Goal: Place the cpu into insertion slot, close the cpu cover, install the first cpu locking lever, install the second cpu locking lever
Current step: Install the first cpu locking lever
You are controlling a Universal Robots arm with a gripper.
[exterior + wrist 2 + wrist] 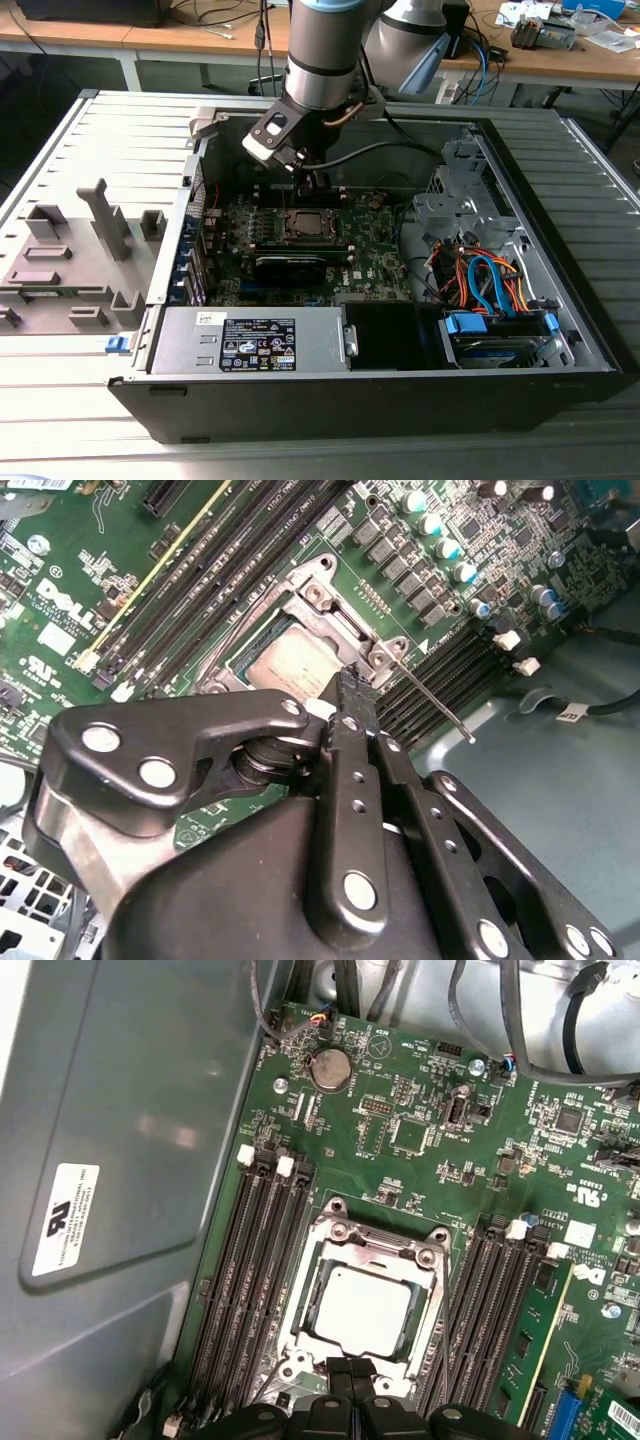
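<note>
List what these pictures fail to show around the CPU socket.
- First wrist view: the cpu cover's edge nearest the gripper lies behind it.
- Second wrist view: the gripper covers much of the cpu.
- Exterior view: the arm overhangs the insertion slot, which is too small to judge.
</note>
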